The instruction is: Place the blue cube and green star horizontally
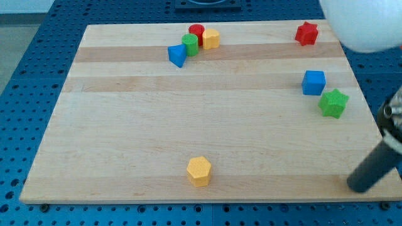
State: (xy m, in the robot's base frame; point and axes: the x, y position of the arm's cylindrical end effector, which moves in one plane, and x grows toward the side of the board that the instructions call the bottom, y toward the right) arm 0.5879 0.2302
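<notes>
The blue cube (313, 82) sits near the view's right edge of the wooden board (157, 119). The green star (333, 103) lies just below and to the right of it, almost touching. My tip (359, 187) is at the board's lower right corner, well below the green star and apart from every block. The rod rises to the right, partly out of view.
A blue triangular block (177, 55), a green cylinder (190, 44), a red cylinder (197, 32) and a yellow block (211, 39) cluster at the top middle. A red star (306, 33) is at the top right. A yellow hexagon (199, 171) lies at the bottom middle.
</notes>
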